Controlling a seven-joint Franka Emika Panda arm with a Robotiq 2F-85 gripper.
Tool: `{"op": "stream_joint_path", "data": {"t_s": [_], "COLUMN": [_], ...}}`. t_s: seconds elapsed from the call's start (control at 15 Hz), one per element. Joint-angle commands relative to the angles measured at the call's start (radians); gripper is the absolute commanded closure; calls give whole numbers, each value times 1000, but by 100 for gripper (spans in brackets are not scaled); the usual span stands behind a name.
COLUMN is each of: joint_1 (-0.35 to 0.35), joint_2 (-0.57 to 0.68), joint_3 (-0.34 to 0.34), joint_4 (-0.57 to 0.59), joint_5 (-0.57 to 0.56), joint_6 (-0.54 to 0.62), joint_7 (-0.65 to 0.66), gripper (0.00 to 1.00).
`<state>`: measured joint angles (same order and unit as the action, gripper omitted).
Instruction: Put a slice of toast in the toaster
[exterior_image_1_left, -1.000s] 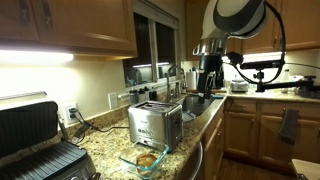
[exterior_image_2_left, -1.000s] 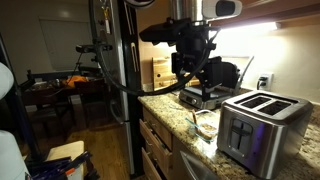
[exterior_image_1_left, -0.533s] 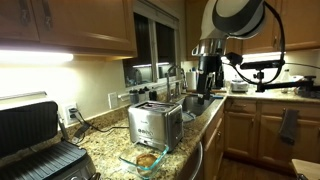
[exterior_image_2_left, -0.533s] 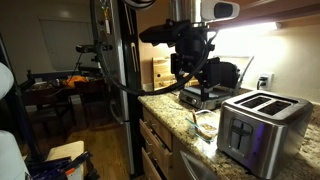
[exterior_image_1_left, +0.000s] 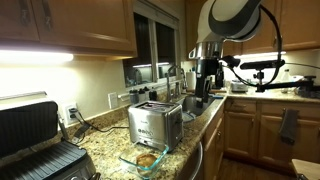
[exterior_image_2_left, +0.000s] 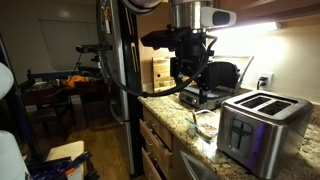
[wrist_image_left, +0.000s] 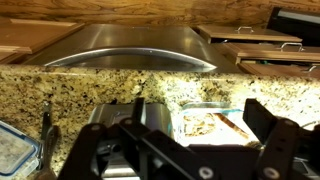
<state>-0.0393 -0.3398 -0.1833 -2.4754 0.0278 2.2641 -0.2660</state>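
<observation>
Hanging in the air well apart from the toaster (exterior_image_1_left: 155, 122), the hand (exterior_image_1_left: 206, 88) is carrying nothing. In the wrist view its fingers (wrist_image_left: 265, 120) are standing wide apart, with part of the toaster and the dish of toast showing between them. Over the last second the arm's upper joints have been swinging a little, while the hand itself is hardly shifting. I judge from this that the approach is only just getting under way.

The slice of toast (exterior_image_1_left: 147, 158) is lying tilted in a clear glass dish (exterior_image_1_left: 128, 160) on the worktop, just in front of the toaster. The wrist camera is looking toward that dish, with the brushed-steel toaster to the left of it. In an exterior view the toaster's (exterior_image_2_left: 262, 125) two dark slots are facing up and appear empty. So the pick is not yet done: the hand is still needing to travel to the dish, come down over the slice and clamp it by its edges.
</observation>
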Motion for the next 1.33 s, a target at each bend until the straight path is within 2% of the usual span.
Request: {"op": "stream_joint_path", "data": {"t_s": [0.0,1.27], "joint_1": [-4,23], "joint_2": [18,124], "joint_3": [18,112], "joint_4": [17,84], "joint_5": [5,-10], "joint_6": [5,19], "joint_7": [-7,9], "gripper": [0,0]}}
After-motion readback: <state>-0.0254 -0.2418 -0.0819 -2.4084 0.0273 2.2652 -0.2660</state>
